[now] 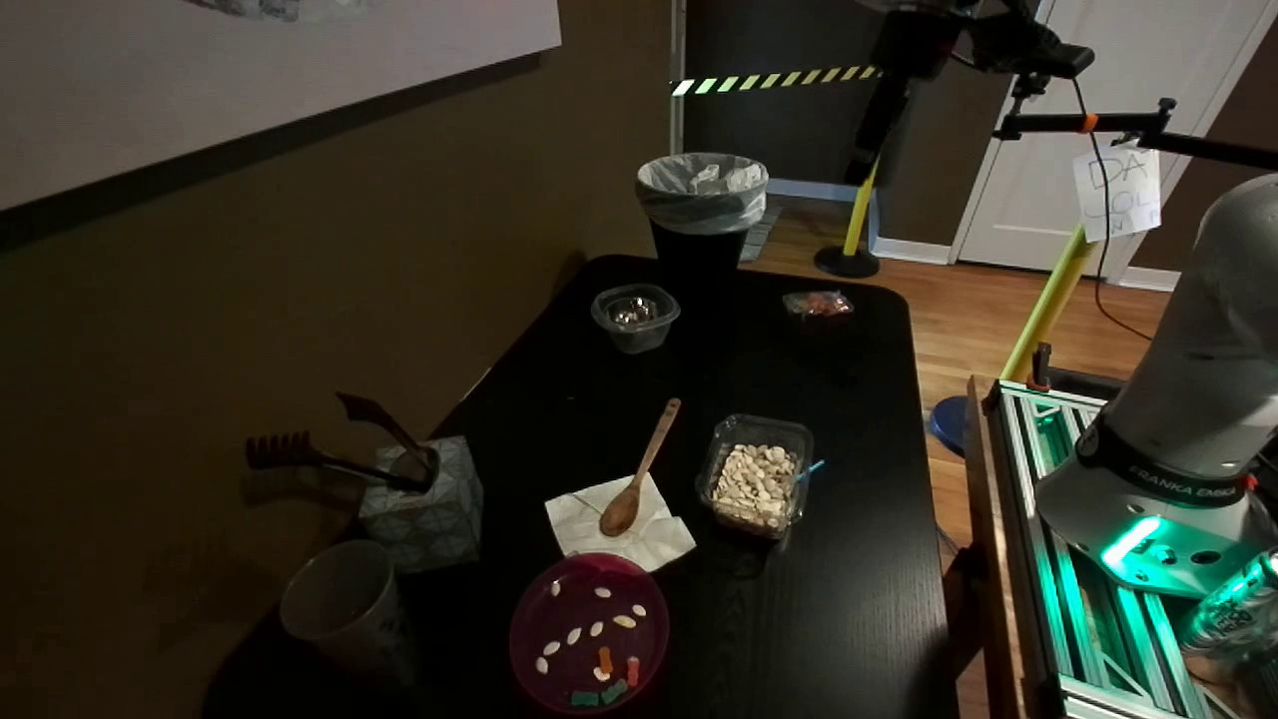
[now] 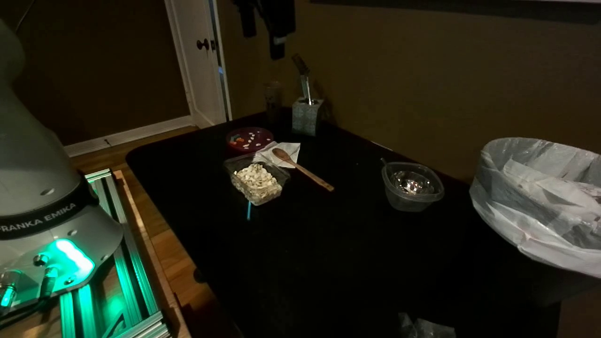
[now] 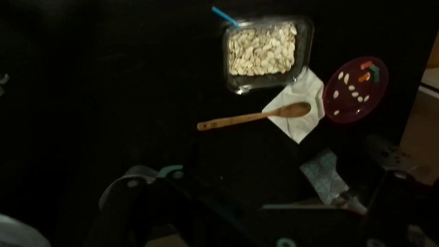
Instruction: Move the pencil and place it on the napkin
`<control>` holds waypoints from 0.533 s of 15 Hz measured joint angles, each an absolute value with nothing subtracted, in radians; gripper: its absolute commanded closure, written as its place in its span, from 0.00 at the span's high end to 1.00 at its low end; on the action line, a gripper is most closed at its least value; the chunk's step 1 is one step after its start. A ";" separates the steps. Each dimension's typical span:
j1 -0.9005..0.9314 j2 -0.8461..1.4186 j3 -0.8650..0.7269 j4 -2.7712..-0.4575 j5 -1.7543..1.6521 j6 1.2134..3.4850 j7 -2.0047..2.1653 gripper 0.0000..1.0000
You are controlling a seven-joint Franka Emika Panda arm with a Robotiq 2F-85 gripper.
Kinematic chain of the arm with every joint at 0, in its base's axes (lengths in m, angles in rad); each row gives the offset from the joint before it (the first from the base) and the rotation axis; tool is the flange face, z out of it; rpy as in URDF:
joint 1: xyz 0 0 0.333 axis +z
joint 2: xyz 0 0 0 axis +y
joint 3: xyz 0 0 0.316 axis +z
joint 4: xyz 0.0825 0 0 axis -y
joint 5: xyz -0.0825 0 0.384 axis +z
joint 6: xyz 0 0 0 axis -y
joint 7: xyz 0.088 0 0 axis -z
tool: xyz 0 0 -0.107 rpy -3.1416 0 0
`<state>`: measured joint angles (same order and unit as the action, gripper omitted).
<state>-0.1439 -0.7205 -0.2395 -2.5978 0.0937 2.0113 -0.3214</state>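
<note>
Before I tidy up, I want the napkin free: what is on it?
The wooden spoon lies with its head on the napkin, handle reaching past the edge. Anything beneath the head is hidden.

In an exterior view, the creased napkin (image 1: pixel 656 526) lies under the head of a wooden spoon (image 1: pixel 625 504), between a tissue box (image 1: pixel 429 519) and a clear tub (image 1: pixel 769 430) of pumpkin seeds (image 1: pixel 756 484), just beside a maroon bowl (image 1: pixel 554 619).
</note>
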 measured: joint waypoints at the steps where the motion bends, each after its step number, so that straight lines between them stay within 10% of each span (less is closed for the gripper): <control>1: -0.144 -0.754 -0.238 -2.659 0.084 2.010 -0.334 1.00; 8: -0.144 -0.849 -0.240 -2.780 0.056 2.008 -0.372 1.00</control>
<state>-0.1437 -0.8491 -0.2400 -2.7796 0.0556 2.0082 -0.3723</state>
